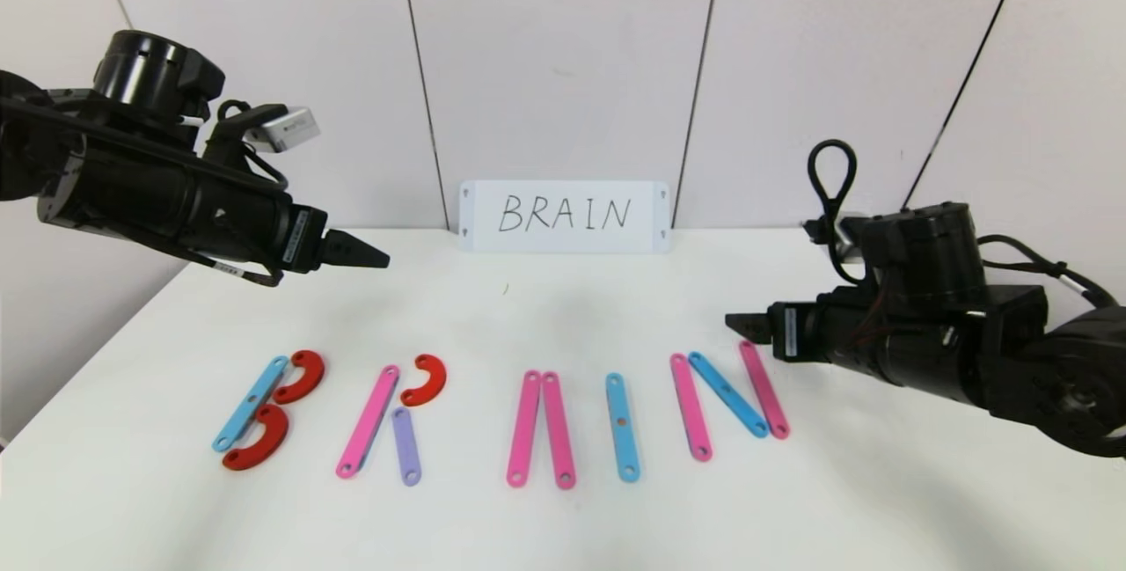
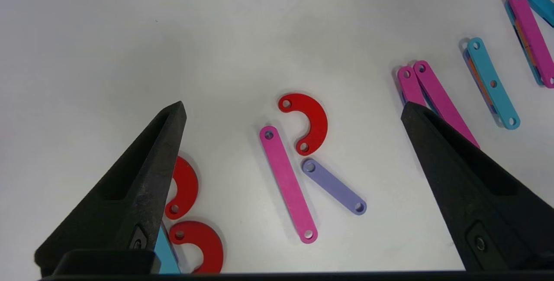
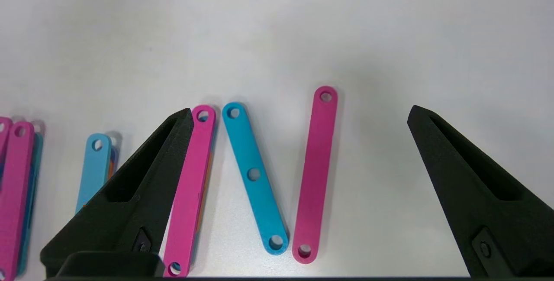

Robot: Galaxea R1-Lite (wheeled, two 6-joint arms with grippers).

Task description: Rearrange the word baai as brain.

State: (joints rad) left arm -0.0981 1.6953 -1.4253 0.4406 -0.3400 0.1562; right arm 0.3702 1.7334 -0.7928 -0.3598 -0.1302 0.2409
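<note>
The word lies flat across the table's front. At the left, a blue strip (image 1: 251, 414) with two red arcs (image 1: 301, 376) makes B. A pink strip (image 2: 287, 183), a red arc (image 2: 309, 121) and a purple strip (image 2: 334, 186) make R. Two pink strips (image 1: 541, 428) lean together as A, a single blue strip (image 1: 621, 426) is I, and pink (image 3: 189, 190), blue (image 3: 254, 177) and pink (image 3: 316, 172) strips form N. My left gripper (image 1: 374, 256) hovers open above B and R, holding nothing. My right gripper (image 1: 734, 322) hangs open and empty just over the N.
A white card (image 1: 565, 215) with handwritten "BRAIN" stands against the back wall behind the table (image 1: 563, 316). The table's left edge runs close to the B. The wall panels close off the far side.
</note>
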